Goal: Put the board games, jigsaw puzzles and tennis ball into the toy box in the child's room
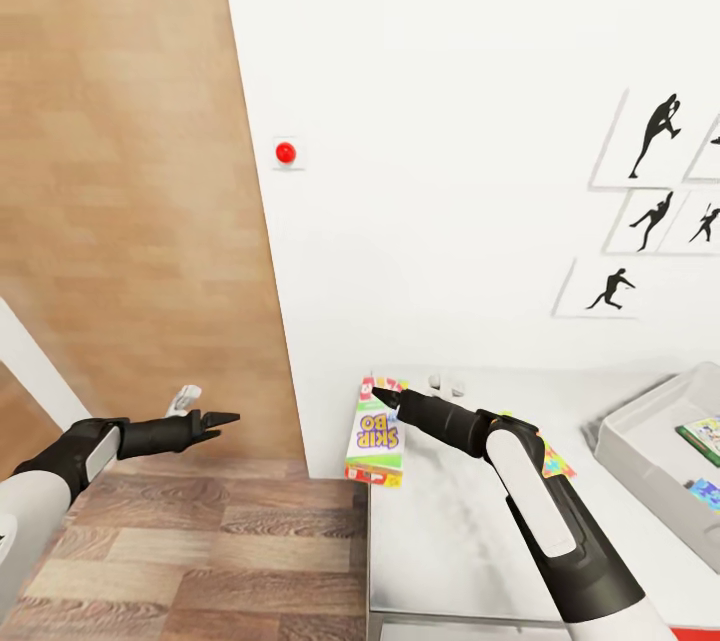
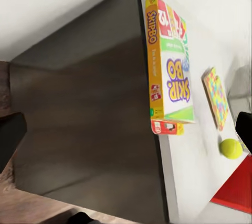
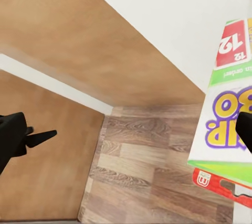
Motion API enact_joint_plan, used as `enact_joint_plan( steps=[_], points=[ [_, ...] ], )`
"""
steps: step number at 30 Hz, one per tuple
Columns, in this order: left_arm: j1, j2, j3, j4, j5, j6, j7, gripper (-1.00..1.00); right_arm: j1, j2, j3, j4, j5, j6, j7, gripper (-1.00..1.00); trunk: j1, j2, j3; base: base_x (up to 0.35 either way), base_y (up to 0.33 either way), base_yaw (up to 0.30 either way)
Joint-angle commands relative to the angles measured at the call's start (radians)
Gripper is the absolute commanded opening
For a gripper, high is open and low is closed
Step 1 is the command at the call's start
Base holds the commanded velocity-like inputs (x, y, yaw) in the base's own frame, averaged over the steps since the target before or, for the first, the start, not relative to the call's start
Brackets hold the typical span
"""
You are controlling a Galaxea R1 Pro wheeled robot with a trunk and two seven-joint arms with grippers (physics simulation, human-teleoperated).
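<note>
A white-grey table (image 1: 450, 541) stands against a white wall. At its far-left corner lies the yellow-green board game (image 1: 375, 433), a flat box printed "SKIP-BO" in purple letters, stacked on a red-edged box that peeks out beneath it. The stack sits right at the table's left edge, apparently overhanging it slightly in the left wrist view. The box's long axis runs along that edge, from the front toward the wall.

The right gripper (image 1: 381, 395) hovers at the box's wall-side end, just above or touching it; contact cannot be judged. Its tip looks narrow, but whether the fingers are spread or pressed together cannot be told. The left gripper (image 1: 225, 418) hangs over the wood floor, left of the table and apart from the box, fingers spread apart and holding nothing. The right arm is clearly nearer, so the pick-up likely falls to it.

A jigsaw puzzle (image 2: 217, 97) of pink, yellow, blue and green pieces lies further in from the edge, with the tennis ball (image 2: 230, 148) near it. The toy box (image 1: 655, 441), a light grey tray, sits toward the table's right side and already holds colourful flat items.
</note>
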Motion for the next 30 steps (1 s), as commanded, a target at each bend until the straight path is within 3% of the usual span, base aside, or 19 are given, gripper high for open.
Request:
enact_joint_plan(
  steps=[1, 12, 30],
  points=[
    [-0.001, 0.001, 0.003, 0.000, -0.001, 0.009, -0.011, 1.00, -0.001, -0.001, 0.002, -0.001, -0.011, 0.001, -0.010, 1.00, 0.001, -0.002, 0.000, 0.000, 0.000, 0.000],
    [0.000, 0.015, 0.001, 0.000, -0.004, 0.013, -0.089, 1.00, 0.000, 0.002, 0.002, -0.001, -0.013, 0.000, -0.010, 1.00, 0.001, -0.002, 0.018, 0.000, 0.000, 0.000],
    [0.000, 0.030, 0.002, 0.000, -0.001, 0.014, -0.098, 1.00, 0.001, 0.011, 0.000, -0.001, -0.012, -0.003, -0.010, 1.00, 0.001, -0.002, 0.047, 0.000, 0.000, 0.000]
  ],
)
